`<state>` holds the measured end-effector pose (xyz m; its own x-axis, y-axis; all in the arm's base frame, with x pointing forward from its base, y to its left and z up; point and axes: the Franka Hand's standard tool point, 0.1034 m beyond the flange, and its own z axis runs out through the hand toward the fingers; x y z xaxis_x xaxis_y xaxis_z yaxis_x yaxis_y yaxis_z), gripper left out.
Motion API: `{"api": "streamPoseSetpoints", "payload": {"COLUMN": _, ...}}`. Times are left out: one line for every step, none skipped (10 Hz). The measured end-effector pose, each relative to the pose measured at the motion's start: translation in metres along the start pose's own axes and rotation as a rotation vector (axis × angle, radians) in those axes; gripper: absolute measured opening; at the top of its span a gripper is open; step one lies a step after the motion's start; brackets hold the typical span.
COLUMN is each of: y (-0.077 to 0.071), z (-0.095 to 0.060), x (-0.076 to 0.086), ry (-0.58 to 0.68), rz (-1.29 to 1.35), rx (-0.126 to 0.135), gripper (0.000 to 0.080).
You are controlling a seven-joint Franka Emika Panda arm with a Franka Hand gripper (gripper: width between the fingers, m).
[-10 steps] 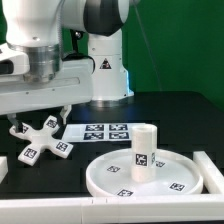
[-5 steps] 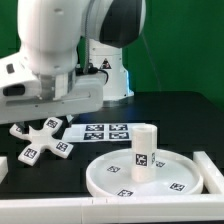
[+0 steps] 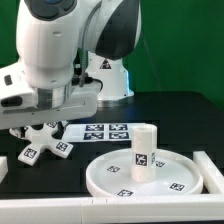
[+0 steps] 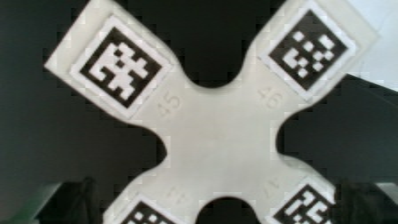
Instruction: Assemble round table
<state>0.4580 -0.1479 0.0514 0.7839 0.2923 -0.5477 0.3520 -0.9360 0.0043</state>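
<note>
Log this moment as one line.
pincer open over foot piece | leg upright on disc hub | foot piece flat on table

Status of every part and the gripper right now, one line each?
gripper: open, fingers apart above the foot piece
foot piece: lying flat on the tabletop, not gripped
leg: upright at the disc's centre
disc: flat, rim up
marker board: flat

- I see the marker board (image 3: 105, 131) lying flat on the black table (image 3: 172, 118).
- A green backdrop (image 3: 185, 45) stands behind.
- A white ledge (image 3: 50, 211) runs along the near edge.
</note>
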Motion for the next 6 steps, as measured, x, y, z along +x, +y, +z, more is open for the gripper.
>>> {"api": "streamPoseSetpoints", "payload": {"y": 0.000, "z": 0.000, "x": 0.000, "ry": 0.000, "rz": 0.000, "rx": 0.000, "gripper": 0.0649}}
{"api": "streamPoseSetpoints", "payload": {"y": 0.000, "z": 0.001, "x": 0.000, "ry": -0.001, "rz": 0.001, "rx": 0.001, "gripper": 0.0649}}
{"api": "streamPoseSetpoints", "payload": {"y": 0.001, "z": 0.003, "x": -0.001, "ry": -0.005, "rz": 0.001, "rx": 0.002, "gripper": 0.0649}}
{"api": "streamPoseSetpoints", "payload": {"y": 0.001, "z": 0.008, "x": -0.003, "ry": -0.012, "rz": 0.004, "rx": 0.005, "gripper": 0.0649}}
{"api": "streamPoseSetpoints", "payload": {"y": 0.000, "z": 0.015, "x": -0.004, "ry": -0.013, "rz": 0.008, "rx": 0.003, "gripper": 0.0649}}
{"api": "streamPoseSetpoints", "payload": {"y": -0.004, "z": 0.021, "x": -0.005, "ry": -0.017, "rz": 0.010, "rx": 0.003, "gripper": 0.0649}}
